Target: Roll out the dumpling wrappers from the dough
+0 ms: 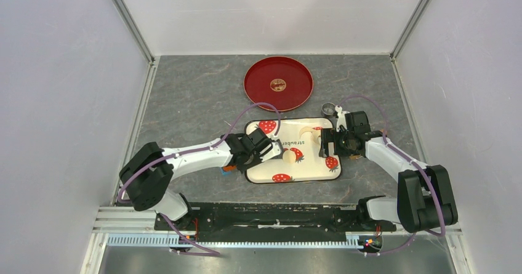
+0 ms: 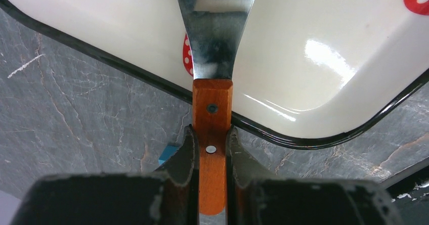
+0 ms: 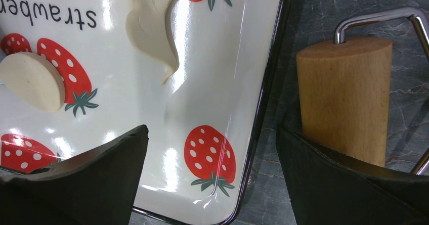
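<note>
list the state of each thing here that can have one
left claw, shut on the spatula handle
right claw, open, empty
dumpling wrapper, round, apart from the sheet, on the strawberry tray
dough sheet, flattened, a curved bite cut out
wooden roller, beside the tray, not gripped
red plate, no dough on it

Support surface: a grey stone-patterned table [image 1: 184,101], walled on three sides.

- 12 o'clock: a round red tray [image 1: 258,92] lies flat, apart from the other items.
- Centre: a rectangular cream strawberry-print tray [image 1: 308,166] with a dark rim lies flat.
- 1 o'clock of that tray: a small metal ring [image 1: 329,109], just beside its far corner.
- 3 o'clock: a wooden roller [image 3: 344,98] with a wire handle, just beside the tray's rim.
- 8 o'clock: a small blue piece [image 2: 168,153] lies near the rim; it cannot be identified.
</note>
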Tool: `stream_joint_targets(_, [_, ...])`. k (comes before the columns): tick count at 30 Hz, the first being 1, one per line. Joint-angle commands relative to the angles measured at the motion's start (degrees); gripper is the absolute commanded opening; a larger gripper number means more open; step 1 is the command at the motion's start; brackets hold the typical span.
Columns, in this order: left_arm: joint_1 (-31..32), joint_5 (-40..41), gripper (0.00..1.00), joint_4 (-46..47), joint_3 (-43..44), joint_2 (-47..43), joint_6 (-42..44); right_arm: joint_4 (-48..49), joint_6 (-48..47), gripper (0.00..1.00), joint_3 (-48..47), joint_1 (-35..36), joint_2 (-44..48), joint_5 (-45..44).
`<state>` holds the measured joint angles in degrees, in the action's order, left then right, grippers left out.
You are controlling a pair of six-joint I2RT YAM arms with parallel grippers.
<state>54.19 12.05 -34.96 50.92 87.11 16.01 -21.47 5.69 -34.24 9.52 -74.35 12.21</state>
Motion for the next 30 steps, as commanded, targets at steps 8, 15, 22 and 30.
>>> stream_joint_targets(8, [0.7, -0.8, 0.02, -5.3, 5.8, 3.7, 2.6, 0.0, -0.8, 0.98, 1.1, -0.1, -1.2, 1.7])
stream_joint_targets(15, [0.7, -0.1, 0.02, -6.0, 7.5, 4.9, 2.5, -0.1, -0.9, 0.98, 1.1, -0.1, -1.4, 1.9])
stream_joint_targets(22, [0.7, -2.1, 0.02, -7.9, 10.3, 6.8, 2.5, 0.0, -1.0, 0.98, 1.1, -0.1, -1.4, 2.1])
stream_joint_targets(30, [0.8, -6.6, 0.02, -11.7, 15.0, 10.5, 2.7, 0.1, -1.2, 0.98, 1.1, -0.1, -1.5, 2.5])
